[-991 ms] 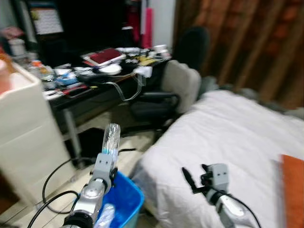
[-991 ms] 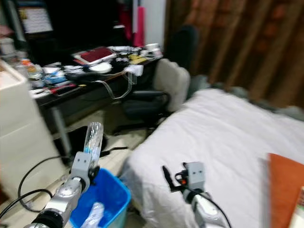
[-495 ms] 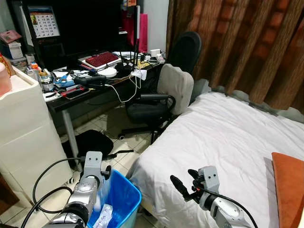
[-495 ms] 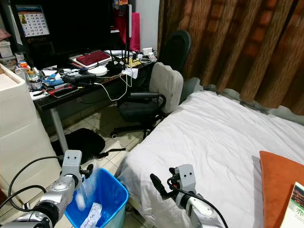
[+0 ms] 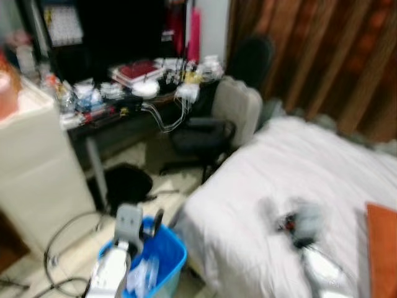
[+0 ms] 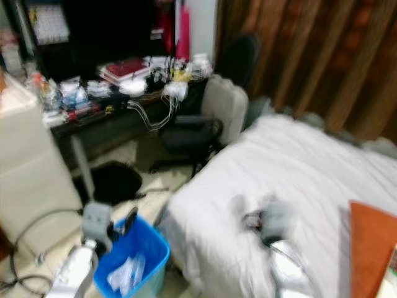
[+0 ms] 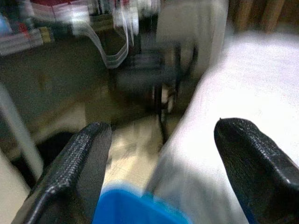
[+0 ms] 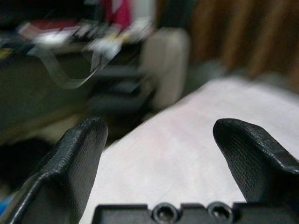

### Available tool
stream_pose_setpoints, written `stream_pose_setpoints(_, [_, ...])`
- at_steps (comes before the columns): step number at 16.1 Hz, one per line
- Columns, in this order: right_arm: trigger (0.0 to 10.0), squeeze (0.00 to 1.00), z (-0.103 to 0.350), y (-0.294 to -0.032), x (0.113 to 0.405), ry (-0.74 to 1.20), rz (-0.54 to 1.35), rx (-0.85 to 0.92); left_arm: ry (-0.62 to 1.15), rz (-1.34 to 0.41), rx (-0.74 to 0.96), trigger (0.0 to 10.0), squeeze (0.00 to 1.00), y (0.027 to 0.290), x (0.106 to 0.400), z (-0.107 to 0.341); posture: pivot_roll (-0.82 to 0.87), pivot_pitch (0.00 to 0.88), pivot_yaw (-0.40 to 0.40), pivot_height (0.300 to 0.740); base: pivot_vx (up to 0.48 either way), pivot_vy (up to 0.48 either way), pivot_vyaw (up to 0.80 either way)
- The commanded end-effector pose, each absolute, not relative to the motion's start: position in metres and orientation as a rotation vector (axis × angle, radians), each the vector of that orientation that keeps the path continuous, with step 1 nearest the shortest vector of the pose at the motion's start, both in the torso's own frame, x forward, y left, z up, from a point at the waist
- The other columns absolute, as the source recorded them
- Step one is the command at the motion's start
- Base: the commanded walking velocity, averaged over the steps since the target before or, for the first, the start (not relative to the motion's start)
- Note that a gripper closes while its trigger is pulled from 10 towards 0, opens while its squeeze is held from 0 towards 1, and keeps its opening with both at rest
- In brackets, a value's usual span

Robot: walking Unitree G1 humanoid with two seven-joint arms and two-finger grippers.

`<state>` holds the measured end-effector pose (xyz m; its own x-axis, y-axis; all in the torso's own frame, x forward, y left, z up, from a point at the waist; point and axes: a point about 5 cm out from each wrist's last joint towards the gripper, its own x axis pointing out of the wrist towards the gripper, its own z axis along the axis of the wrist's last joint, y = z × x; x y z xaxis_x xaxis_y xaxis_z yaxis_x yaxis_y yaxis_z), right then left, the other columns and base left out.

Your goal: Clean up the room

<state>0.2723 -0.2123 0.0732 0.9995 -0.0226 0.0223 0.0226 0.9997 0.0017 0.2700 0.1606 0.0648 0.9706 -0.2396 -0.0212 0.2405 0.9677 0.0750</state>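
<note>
Your left pincer [image 5: 144,227] hangs wide and empty just over the blue bin [image 5: 169,253], while your right pincer [image 8: 163,140], equally wide, faces the bed [image 5: 298,167].

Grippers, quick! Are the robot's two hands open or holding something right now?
Left gripper: open, holding nothing, above the blue bin.
Right gripper: open, holding nothing, over the bed.

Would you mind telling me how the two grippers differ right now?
The left gripper hangs over the blue bin beside the bed; the right gripper is raised above the bed itself. The left shows fairly sharp, the right heavily blurred. Both stand open and empty in their wrist views.
</note>
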Motion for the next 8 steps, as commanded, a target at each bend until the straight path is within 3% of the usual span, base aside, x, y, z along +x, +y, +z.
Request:
stream_pose_setpoints(1, [10.0,0.0,0.077,-0.219,0.262,-0.058,-0.086,-0.014,-0.105,-0.298,0.061,10.0,0.0,0.147,0.272,0.095,0.08,0.0,-0.068,0.74,0.0,0.0,0.0])
stream_pose_setpoints(3, [10.0,0.0,0.06,-0.218,0.249,0.013,-0.056,0.073,-0.147,-0.299,-0.014,10.0,0.0,0.143,0.275,0.115,0.07,0.0,-0.062,0.74,0.0,0.0,0.0])
stream_pose_setpoints(5, [10.0,0.0,0.056,-0.211,0.255,0.033,-0.033,0.08,-0.124,-0.308,0.018,10.0,0.0,0.141,0.282,0.113,0.04,0.0,-0.051,0.74,0.0,-0.471,0.0])
stream_pose_setpoints(7, [10.0,0.0,0.061,-0.202,0.261,0.02,0.008,0.068,-0.055,-0.328,0.028,10.0,0.0,0.139,0.282,0.107,0.03,0.0,-0.044,0.74,0.0,0.0,-0.78])
stream_pose_setpoints(8, [10.0,0.0,0.061,-0.201,0.264,0.027,0.015,0.04,0.007,-0.342,0.111,10.0,0.0,0.139,0.284,0.096,0.02,0.0,-0.034,0.74,0.0,0.0,-0.77])
